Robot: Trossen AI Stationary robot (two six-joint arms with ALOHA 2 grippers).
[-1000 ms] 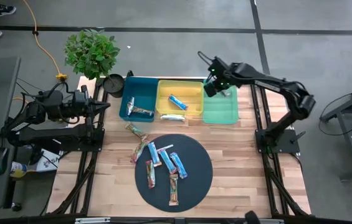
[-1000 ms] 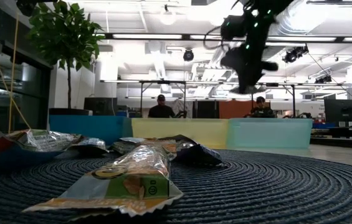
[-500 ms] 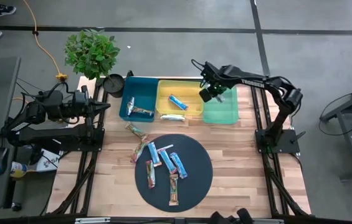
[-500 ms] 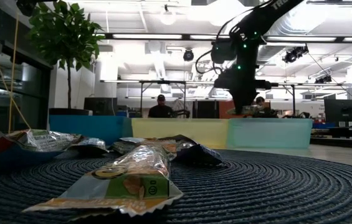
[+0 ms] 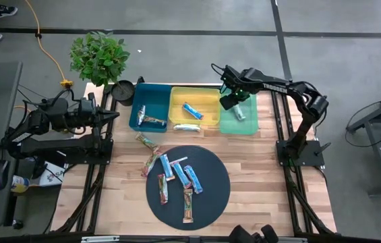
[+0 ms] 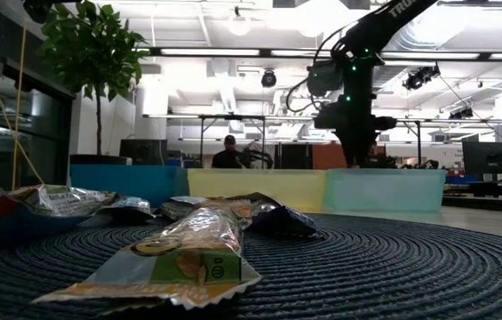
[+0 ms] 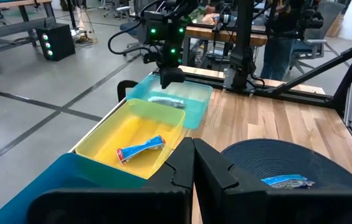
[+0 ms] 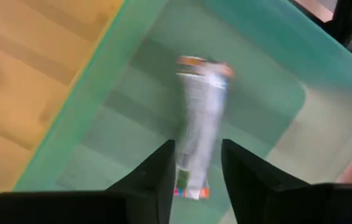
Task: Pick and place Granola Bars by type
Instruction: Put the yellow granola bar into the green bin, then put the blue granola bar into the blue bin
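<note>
My right gripper [image 5: 225,102] hangs open over the green bin [image 5: 247,125], its fingers pointing down. A silver-white granola bar [image 8: 200,106] lies on that bin's floor [image 7: 166,99], below the fingertips and apart from them. Several more bars lie on the dark round mat [image 5: 210,196], and two lie on the wood [image 5: 148,152] left of it. The yellow bin [image 5: 207,100] holds a blue bar [image 5: 191,111], and the blue bin [image 5: 156,94] holds two bars [image 5: 151,120]. My left gripper [image 7: 194,163] is shut and holds nothing, parked at the table's left edge.
A plant [image 5: 99,57] in a small black pot [image 5: 124,90] stands at the table's far left corner. The three bins stand in a row along the far edge. Bare wood lies right of the mat. People sit at desks in the room beyond [image 6: 229,153].
My right gripper has come down over the green bin and tipped more steeply downward. The silver-white bar now lies on the green bin's floor.
</note>
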